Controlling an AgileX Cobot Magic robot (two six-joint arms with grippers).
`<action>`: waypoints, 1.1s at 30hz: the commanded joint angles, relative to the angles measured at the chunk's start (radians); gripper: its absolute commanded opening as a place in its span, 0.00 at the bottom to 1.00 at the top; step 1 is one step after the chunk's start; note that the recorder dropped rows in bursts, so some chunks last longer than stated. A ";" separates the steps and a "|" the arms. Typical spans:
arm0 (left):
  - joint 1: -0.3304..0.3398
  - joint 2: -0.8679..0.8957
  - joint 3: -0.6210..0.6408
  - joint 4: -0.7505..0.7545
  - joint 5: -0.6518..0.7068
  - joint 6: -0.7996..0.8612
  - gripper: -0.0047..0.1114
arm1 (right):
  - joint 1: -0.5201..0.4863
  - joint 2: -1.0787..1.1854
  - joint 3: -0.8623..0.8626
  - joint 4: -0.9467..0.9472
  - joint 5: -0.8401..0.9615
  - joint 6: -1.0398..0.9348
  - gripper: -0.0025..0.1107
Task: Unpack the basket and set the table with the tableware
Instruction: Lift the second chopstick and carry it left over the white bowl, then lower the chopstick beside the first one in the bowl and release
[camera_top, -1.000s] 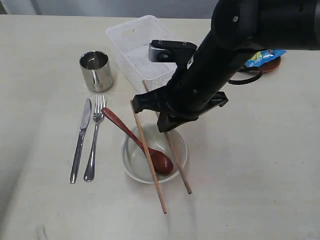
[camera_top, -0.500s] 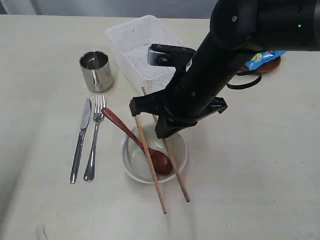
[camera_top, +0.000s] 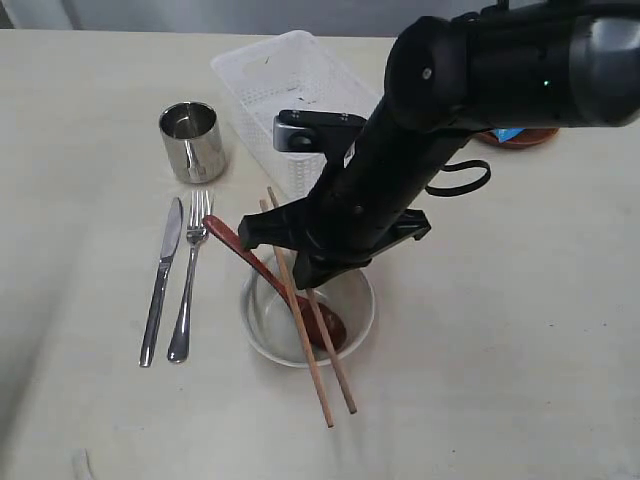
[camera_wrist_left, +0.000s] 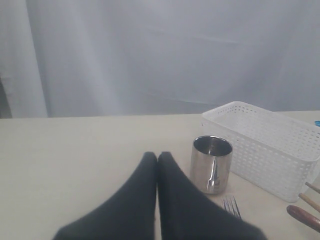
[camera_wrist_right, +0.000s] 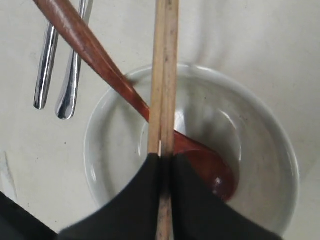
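Clamping one wooden chopstick over the pale round bowl, right fingers near the finish; white lattice basket looks emptied; left fingers clenched.

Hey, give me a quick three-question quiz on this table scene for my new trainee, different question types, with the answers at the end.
1. True or false: the wooden spoon has its head lying inside the bowl.
2. What is the right gripper shut on? A the spoon, B a chopstick, C nothing.
3. Fill in: the steel cup stands next to the white ____.
Key: 1 true; 2 B; 3 basket.
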 joint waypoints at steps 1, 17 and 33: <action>-0.002 -0.004 0.003 -0.003 -0.007 0.001 0.04 | -0.001 0.003 0.001 -0.003 -0.030 0.024 0.02; -0.002 -0.004 0.003 -0.003 -0.007 0.001 0.04 | -0.001 0.003 0.040 -0.008 -0.044 0.042 0.02; -0.002 -0.004 0.003 -0.003 -0.007 0.001 0.04 | -0.001 0.003 0.040 0.026 -0.056 0.005 0.10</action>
